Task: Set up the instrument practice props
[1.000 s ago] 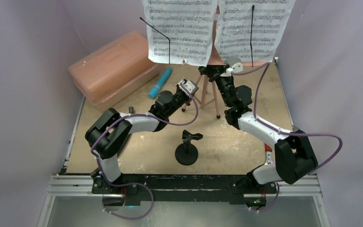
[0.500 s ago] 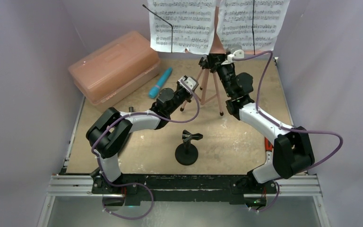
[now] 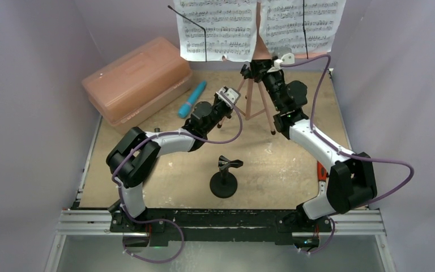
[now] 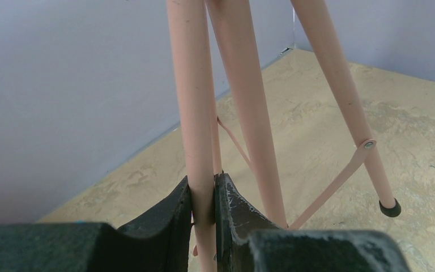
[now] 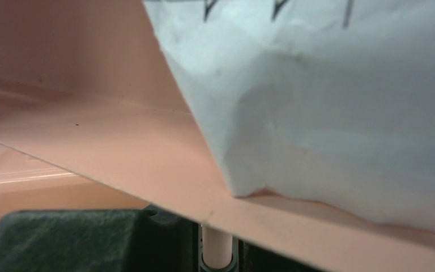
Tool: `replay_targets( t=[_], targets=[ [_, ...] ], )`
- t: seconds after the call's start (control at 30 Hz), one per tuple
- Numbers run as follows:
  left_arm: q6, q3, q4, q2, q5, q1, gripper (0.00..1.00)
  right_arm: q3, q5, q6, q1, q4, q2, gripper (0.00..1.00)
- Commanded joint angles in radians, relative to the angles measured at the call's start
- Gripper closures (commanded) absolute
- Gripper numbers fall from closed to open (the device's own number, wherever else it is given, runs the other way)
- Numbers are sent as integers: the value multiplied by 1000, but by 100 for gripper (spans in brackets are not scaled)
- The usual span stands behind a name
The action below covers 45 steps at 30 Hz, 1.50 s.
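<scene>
Left wrist view: left gripper (image 4: 203,195) clamped on a music stand (image 4: 192,102) leg; right gripper (image 5: 217,255) pinched its post.
Uneven pulling could've tipped it, sliding the pages (image 3: 218,28) above the right gripper off.

Your left arm (image 3: 167,141) reached from lower left toward upper centre, elbow bent. The left gripper (image 4: 203,192) was clamped on a music stand (image 4: 243,102) leg. Your right arm (image 3: 317,144) stretched from lower right to top centre, with the right gripper (image 3: 250,70) closed around the stand's post.
</scene>
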Motion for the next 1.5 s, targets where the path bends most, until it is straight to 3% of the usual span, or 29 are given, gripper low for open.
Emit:
replay_targets(
  t=[0.0, 0.6, 0.93, 1.2, 1.47],
  targets=[
    [58, 62, 1, 23, -20, -5, 100, 142, 0, -31, -21, 258, -109, 100],
    [80, 112, -62, 79, -64, -4, 100, 191, 6, -9, -46, 279, -117, 100],
    [64, 165, -105, 134, -138, -9, 100, 166, -5, 27, -108, 290, -84, 100],
    [113, 202, -171, 170, -290, -30, 100, 168, -49, 56, -183, 304, -45, 100],
    [127, 195, -160, 174, -302, -44, 100, 80, -67, 94, -187, 313, -66, 100]
  ],
)
